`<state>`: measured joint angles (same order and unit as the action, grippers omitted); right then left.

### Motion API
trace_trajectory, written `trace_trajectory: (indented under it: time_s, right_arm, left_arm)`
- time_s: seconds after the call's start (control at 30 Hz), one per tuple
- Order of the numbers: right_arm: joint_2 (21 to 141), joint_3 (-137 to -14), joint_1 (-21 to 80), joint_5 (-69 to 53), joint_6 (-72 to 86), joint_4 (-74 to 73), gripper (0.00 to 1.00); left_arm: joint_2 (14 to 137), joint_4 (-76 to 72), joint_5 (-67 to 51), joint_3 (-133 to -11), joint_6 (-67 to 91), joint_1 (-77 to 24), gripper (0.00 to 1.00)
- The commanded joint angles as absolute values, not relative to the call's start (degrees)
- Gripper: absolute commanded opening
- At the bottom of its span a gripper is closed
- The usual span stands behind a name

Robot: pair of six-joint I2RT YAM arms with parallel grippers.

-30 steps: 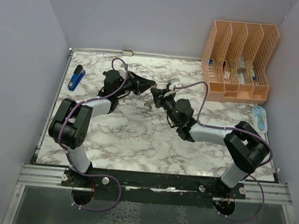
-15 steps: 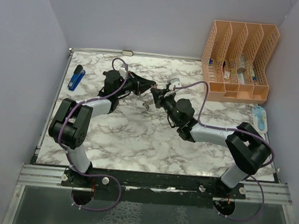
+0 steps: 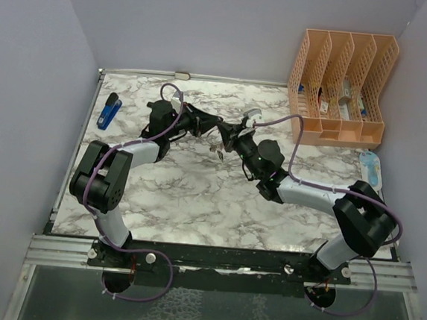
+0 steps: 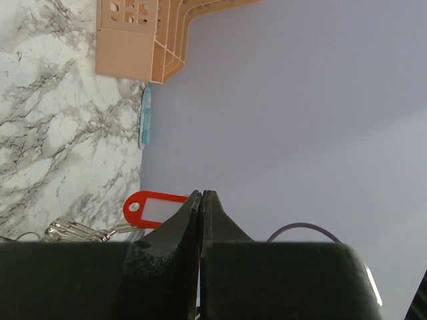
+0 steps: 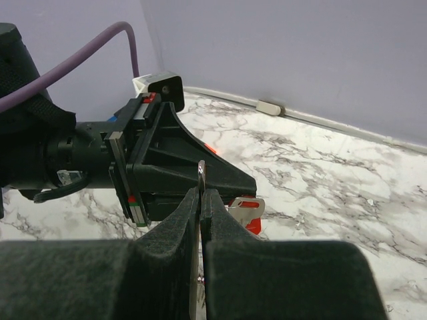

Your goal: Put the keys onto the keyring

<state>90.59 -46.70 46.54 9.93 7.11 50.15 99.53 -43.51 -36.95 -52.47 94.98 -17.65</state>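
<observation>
My left gripper (image 3: 215,124) is shut, its closed tips showing in the left wrist view (image 4: 200,194). It pinches the thin keyring, which barely shows. A red tag (image 4: 153,208) and silver keys (image 4: 73,231) hang beside it. In the right wrist view, the left gripper (image 5: 252,188) points to the right, with a silver key (image 5: 245,205) and the red tag (image 5: 253,225) under its tip. My right gripper (image 3: 229,134) (image 5: 201,195) is shut on a flat silver key (image 5: 201,172), whose holed head sticks up between the pads. Small keys (image 3: 219,150) dangle below both grippers.
An orange file organizer (image 3: 341,85) stands at the back right and shows in the left wrist view (image 4: 143,40). A blue object (image 3: 110,111) lies at the left edge. A light blue object (image 3: 370,168) lies at the right edge. Purple walls enclose the marble table (image 3: 188,195).
My right arm has shifted slightly right and back, and its gripper has closed in on the left gripper's tip. The dangling keys moved right with it. The left arm barely moved.
</observation>
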Motion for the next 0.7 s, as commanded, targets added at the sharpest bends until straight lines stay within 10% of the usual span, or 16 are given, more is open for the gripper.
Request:
trace_trajectory:
  time_s: [0.0, 0.67]
  right_arm:
    - [91.06, -47.26, 46.58, 10.9, 5.75, 51.19, 0.01]
    - [94.11, -48.51, 46.43, 14.68, 3.82, 50.79, 0.01]
  left_arm:
    - [97.56, -43.6, -37.75, -53.35, 94.42, -17.95, 0.0]
    - [97.55, -43.86, -38.17, -53.14, 94.46, -17.98, 0.0]
